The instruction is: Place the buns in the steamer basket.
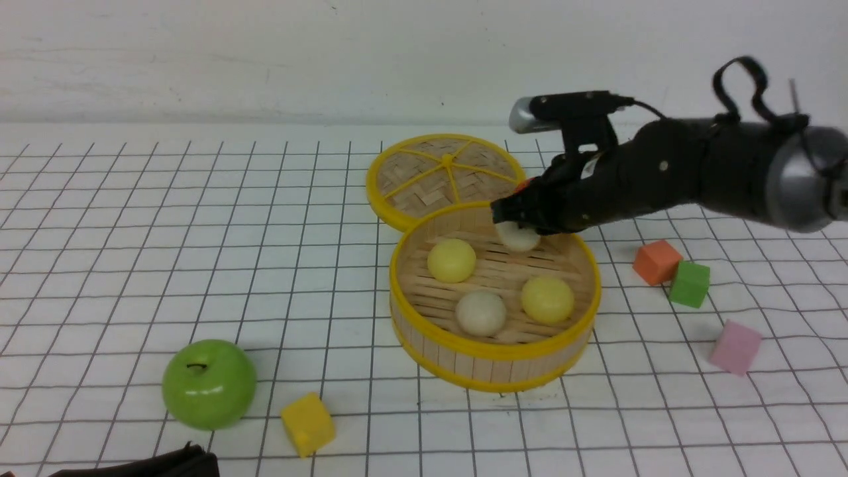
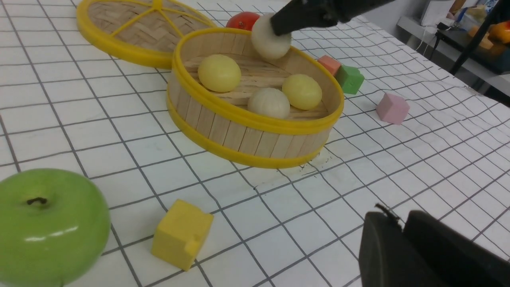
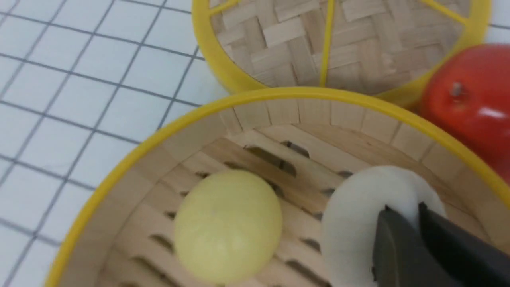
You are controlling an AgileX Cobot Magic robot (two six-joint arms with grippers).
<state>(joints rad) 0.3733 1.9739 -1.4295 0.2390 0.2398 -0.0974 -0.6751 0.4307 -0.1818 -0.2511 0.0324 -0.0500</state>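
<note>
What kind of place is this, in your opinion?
Probably a robot test bench in a lab: a white grid-marked table cover, toy props like the green apple and the yellow cube, and a cluttered desk behind.

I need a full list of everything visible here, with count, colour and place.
steamer basket: one, bamboo, yellow rims, centre
pale yellow buns: two, on the basket floor
off-white buns: two, one on that floor, one held at far wall
lid: one, woven, yellow rim, behind basket
tomato: one, red, behind basket
apple: one, green, near left
cubes: four, yellow by apple; orange, green, pink right of basket
table: white, black grid
right gripper: shut on an off-white bun
left gripper: near edge, shut, empty
</note>
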